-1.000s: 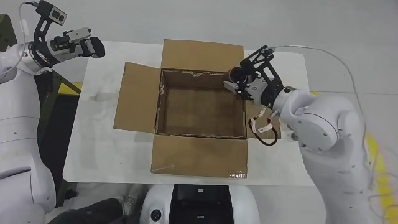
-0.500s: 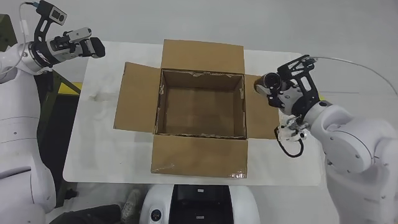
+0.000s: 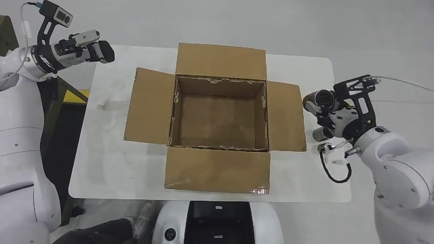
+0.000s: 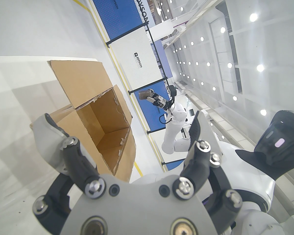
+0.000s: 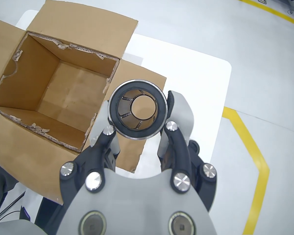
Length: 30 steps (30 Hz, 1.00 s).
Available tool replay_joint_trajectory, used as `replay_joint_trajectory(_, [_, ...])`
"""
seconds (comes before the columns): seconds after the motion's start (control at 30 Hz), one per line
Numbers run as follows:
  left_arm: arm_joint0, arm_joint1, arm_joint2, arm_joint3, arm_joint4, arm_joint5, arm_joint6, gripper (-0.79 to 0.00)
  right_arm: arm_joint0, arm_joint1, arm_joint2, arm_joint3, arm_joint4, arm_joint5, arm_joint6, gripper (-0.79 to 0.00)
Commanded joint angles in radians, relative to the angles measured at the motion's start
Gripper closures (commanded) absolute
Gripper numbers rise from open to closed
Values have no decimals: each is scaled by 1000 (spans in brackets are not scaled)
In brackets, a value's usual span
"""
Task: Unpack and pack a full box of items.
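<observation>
An open cardboard box (image 3: 218, 157) stands mid-table with all its flaps folded outward; its inside shows bare cardboard (image 5: 39, 57). My right gripper (image 3: 321, 103) hangs just past the box's right flap, shut on a hollow metal cylinder (image 3: 314, 99) with black end rims (image 5: 138, 134). In the right wrist view the fingers (image 5: 178, 108) clamp the cylinder's sides. My left gripper (image 3: 105, 51) hovers near the table's far left corner, open and holding nothing (image 4: 122, 125), well away from the box (image 4: 100, 113).
The white table (image 3: 108, 149) has bare strips left and right of the box flaps. Yellow floor lines (image 5: 257, 152) run beyond the table's right edge. A dark object lies on the floor by the table's left edge (image 3: 57, 108).
My right gripper has carried the cylinder from over the box's right rim outward to the right, past the right flap. The left arm has not moved.
</observation>
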Motion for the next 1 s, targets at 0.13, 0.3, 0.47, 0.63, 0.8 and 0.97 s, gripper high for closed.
replay_joint_trajectory(0.13, [0, 0, 0, 0, 0, 0, 0, -785, -23, 2, 16, 9, 8, -5, -15, 0])
replay_joint_trajectory(0.3, [0, 0, 0, 0, 0, 0, 0, -785, -23, 2, 16, 9, 8, -5, -15, 0])
replay_joint_trajectory(0.47, [0, 0, 0, 0, 0, 0, 0, -785, -23, 2, 16, 9, 8, -5, -15, 0])
replay_joint_trajectory(0.63, [0, 0, 0, 0, 0, 0, 0, -785, -23, 2, 16, 9, 8, -5, -15, 0])
replay_joint_trajectory(0.8, [0, 0, 0, 0, 0, 0, 0, -785, -23, 2, 16, 9, 8, -5, -15, 0])
replay_joint_trajectory(0.97, [0, 0, 0, 0, 0, 0, 0, -785, -54, 5, 20, 12, 10, -35, -47, 0])
